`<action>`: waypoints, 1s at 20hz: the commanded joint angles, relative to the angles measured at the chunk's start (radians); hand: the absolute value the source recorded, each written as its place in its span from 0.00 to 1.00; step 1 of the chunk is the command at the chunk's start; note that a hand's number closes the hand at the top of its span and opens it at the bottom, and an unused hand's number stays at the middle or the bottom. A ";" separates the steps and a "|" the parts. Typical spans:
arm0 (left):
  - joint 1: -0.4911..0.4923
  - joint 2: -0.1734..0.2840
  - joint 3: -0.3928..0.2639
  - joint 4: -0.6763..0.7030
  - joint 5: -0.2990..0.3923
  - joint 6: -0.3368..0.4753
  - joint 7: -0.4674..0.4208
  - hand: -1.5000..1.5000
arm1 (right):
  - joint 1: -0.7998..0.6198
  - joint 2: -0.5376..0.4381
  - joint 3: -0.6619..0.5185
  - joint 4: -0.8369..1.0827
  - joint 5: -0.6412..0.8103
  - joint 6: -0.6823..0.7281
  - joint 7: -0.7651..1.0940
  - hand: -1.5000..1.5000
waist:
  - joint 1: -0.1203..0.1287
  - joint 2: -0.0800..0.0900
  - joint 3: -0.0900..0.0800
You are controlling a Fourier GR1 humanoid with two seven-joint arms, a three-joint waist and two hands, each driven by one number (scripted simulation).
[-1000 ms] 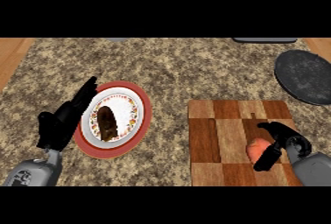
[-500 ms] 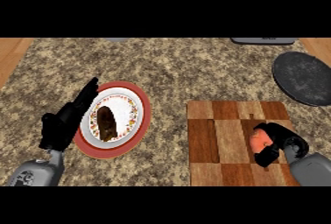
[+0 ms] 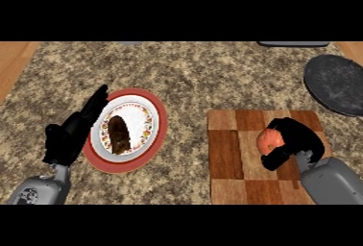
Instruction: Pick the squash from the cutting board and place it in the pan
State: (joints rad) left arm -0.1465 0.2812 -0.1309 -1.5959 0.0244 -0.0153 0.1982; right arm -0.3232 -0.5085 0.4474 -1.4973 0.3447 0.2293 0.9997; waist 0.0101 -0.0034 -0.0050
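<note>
Granite-patterned counter [image 3: 212,77], with the dark round pan [image 3: 340,84] at its far right edge and the checkered wooden cutting board [image 3: 234,158] nearer, where the right hand [image 3: 294,144] curls its fingers round the orange squash [image 3: 270,139], which appears to sit on or just above the board, the contact being hidden. The step in hand is securing the grasp: the squash should be raised straight off the board before it travels up and right toward the pan, well apart. The left hand [image 3: 71,132] rests open beside the red-rimmed plate [image 3: 159,115] holding a dark piece of food [image 3: 119,134].
</note>
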 commanded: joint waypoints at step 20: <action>-0.013 -0.014 0.036 0.041 -0.018 -0.030 -0.021 0.50 | -0.214 0.137 -0.110 0.008 0.717 -0.494 0.012 1.00 | -0.013 0.004 0.005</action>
State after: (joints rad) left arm -0.1478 0.2637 -0.1137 -1.5815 0.0055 -0.0323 0.1921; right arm -0.5834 -0.3685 0.4036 -1.4915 1.0325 -0.1674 1.0071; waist 0.0024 0.0000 -0.0003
